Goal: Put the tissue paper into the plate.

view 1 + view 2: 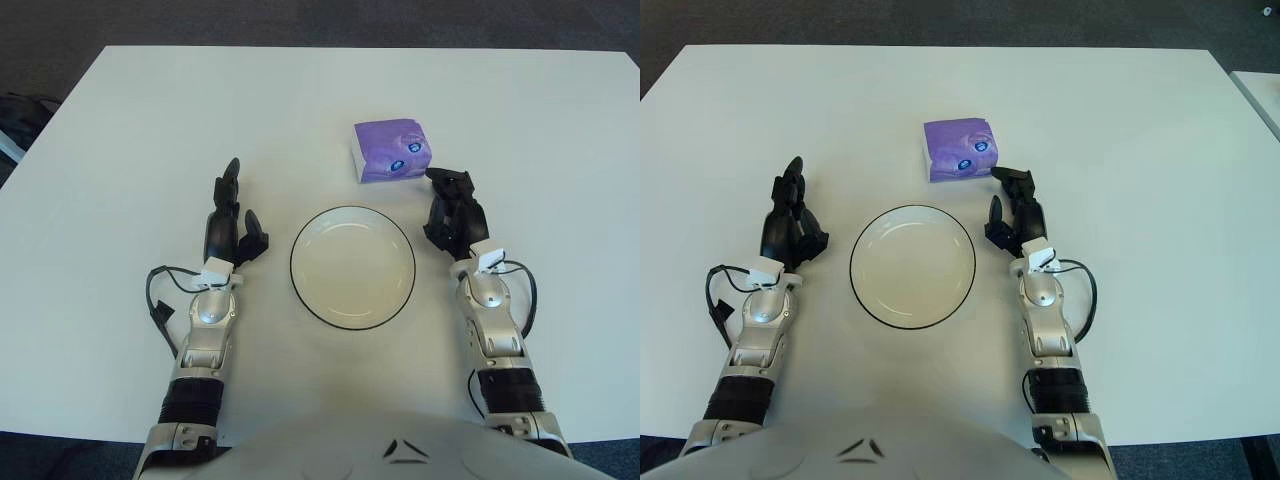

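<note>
White table (120, 120) holds empty plate (353, 267). Right hand (452, 205) open, just short of tissue pack (390, 150), lined up to grab. Left hand (230, 225) open, parked beside plate.

Centre of flat white table (150, 110), near the front edge: round white black-rimmed plate (352, 267). Behind the plate, slightly right, apart from its rim: purple plastic-wrapped tissue pack (389, 150), flat on the table. Left of the plate, well apart: left hand (232, 225). Right of the plate, near its rim, just before the tissue pack: right hand (452, 212).
</note>
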